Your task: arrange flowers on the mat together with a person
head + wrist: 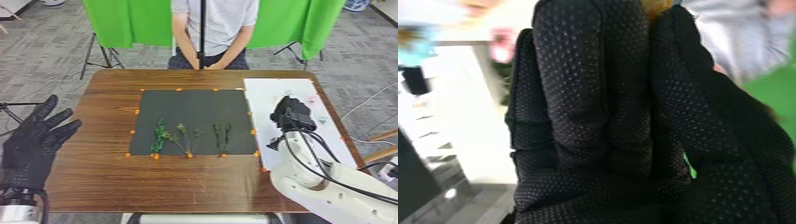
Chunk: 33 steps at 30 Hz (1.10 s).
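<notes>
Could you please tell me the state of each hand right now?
Left hand: open and empty.
Right hand: over the white sheet; shut.

One dark mat [188, 110], one white sheet [265, 95]

Yellow bloom [656, 6]: mostly hidden between the fingers and thumb of the right hand [291, 116], cut off by the wrist view's top edge.
Pink flower [502, 44]: blurred, partly hidden behind the glove.
Light-blue thing [417, 47]: blurred, cut off by the edge, kind unclear.
Sprigs [184, 139]: too small to tell their kind.
White sheet [266, 95]: partly hidden beneath the right arm.
Left forearm [18, 212]: cut off by the head view's bottom edge.
</notes>
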Tool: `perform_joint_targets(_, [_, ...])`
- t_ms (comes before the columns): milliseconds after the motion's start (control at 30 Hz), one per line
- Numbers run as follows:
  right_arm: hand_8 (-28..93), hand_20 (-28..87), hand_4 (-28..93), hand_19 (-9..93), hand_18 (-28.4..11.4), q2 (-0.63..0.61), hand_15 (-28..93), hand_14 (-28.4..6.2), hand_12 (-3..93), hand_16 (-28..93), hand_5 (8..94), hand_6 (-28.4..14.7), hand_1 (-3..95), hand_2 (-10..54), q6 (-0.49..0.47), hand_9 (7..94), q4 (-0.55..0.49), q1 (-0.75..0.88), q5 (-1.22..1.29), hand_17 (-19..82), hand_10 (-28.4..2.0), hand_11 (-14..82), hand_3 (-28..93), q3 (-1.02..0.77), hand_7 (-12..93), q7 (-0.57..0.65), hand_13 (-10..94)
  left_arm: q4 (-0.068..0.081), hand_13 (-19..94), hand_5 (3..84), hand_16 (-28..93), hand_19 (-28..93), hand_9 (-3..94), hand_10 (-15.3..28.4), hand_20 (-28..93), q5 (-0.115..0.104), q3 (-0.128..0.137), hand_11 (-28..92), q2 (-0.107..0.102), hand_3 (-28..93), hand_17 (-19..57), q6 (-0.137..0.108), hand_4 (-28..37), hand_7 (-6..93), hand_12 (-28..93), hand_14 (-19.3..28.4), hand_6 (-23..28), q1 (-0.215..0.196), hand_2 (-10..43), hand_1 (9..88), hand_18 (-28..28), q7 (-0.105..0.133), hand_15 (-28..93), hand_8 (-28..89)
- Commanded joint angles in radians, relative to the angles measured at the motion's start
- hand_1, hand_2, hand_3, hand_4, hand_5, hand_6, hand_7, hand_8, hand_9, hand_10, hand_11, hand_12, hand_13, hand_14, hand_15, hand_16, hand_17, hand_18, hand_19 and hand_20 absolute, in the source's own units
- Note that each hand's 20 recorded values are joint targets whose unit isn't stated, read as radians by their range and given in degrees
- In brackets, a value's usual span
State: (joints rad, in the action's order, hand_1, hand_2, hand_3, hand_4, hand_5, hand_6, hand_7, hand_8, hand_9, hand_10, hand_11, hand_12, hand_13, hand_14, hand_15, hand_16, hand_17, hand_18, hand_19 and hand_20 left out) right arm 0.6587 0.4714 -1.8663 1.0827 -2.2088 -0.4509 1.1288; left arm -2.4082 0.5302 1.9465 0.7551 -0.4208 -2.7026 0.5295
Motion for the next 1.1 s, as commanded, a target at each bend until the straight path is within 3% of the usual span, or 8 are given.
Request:
perform_joint_targets(33, [2,-2,-28,78,-15.3,0.161,41,-3.8,30.8,27,86.5,3.0,59.1,-9.5,0.015,93.7,-0.056,-0.230,0.076,36,-6.3,11.6,61,0.127,18,-0.172,86,-0.016,22,29.7,-5,44,29.8,14.7,18,0.041,0.007,17,0.049,75,-6.9,0.040,-27.7,9.7,12,22.4,3.9,0.034,6.1,19.1,21.0,-0.039,43,-8])
perform_joint_targets(267, [2,-1,-28,79,-15.3,0.378,42,-3.6,31.2,27,86.3,3.3,58.7,-9.5,-0.010,93.7,0.063,-0.412,0.199,34,-6.0,11.4,62,0.281,18,-0.307,85,-0.004,22,29.7,-6,45,29.8,14.8,19,0.058,-0.013,17,0.048,75,-6.9,0.061,-27.8,9.6,12,22.6,3.9,0.123,5.9,18.9,20.9,-0.056,43,-8])
perform_joint_targets(367, [2,-1,-28,79,-15.3,0.462,42,-3.6,31.1,27,86.2,3.4,58.6,-9.5,-0.002,93.7,0.126,-0.487,0.241,34,-6.0,11.3,62,0.358,18,-0.337,85,0.002,22,29.7,-6,45,29.9,14.9,19,0.052,-0.018,17,0.027,75,-6.9,0.052,-27.9,9.7,12,22.6,3.9,0.148,5.9,18.9,20.9,-0.031,44,-8])
perform_joint_targets(467, [2,-1,-28,79,-15.4,0.527,42,-3.9,31.2,27,86.0,3.6,58.3,-9.5,0.017,93.7,0.177,-0.550,0.299,33,-5.9,11.2,62,0.431,18,-0.351,85,0.011,22,29.8,-6,45,30.0,15.0,19,0.064,-0.022,17,0.017,75,-6.9,0.067,-28.0,9.7,12,22.6,4.0,0.195,5.9,18.9,20.8,-0.040,44,-8])
perform_joint_targets(700, [1,0,-28,78,-15.6,0.631,43,-4.2,31.4,26,85.5,4.3,57.3,-9.5,0.074,93.7,0.254,-0.720,0.401,33,-5.6,11.6,62,0.670,18,-0.316,84,0.030,23,29.9,-6,46,30.4,15.2,20,0.071,-0.051,18,-0.012,76,-6.8,0.069,-28.1,9.7,12,22.8,4.1,0.293,5.9,19.0,21.0,-0.040,45,-8])
perform_joint_targets(833, [0,1,-28,78,-15.7,0.671,45,-3.9,31.2,24,85.1,4.5,57.4,-9.5,0.063,93.7,0.283,-0.756,0.412,33,-5.6,13.8,61,0.745,19,-0.308,84,0.035,23,30.1,-6,46,30.6,15.3,21,0.026,-0.054,18,-0.018,76,-6.6,0.097,-28.2,9.9,12,22.8,4.2,0.300,5.9,19.0,20.9,-0.018,46,-8])
perform_joint_targets(933, [0,1,-28,78,-15.7,0.684,46,-3.7,30.4,23,84.9,4.9,57.6,-9.5,0.056,93.7,0.296,-0.767,0.437,33,-5.5,16.1,61,0.768,19,-0.314,84,0.036,23,30.3,-6,47,30.8,15.3,21,0.044,-0.057,18,-0.020,76,-6.5,0.102,-28.1,10.1,12,22.9,4.3,0.306,5.9,19.0,20.9,-0.032,46,-8])
perform_joint_targets(1100, [-1,2,-28,77,-15.8,0.691,47,-3.5,29.0,23,84.3,5.6,57.9,-9.5,0.016,93.7,0.310,-0.764,0.447,33,-5.9,19.2,59,0.777,18,-0.320,84,0.044,23,30.3,-6,47,30.7,15.3,21,0.042,-0.063,18,-0.018,76,-6.5,0.125,-28.2,10.1,12,23.0,4.3,0.310,5.9,19.0,21.0,-0.034,46,-8])
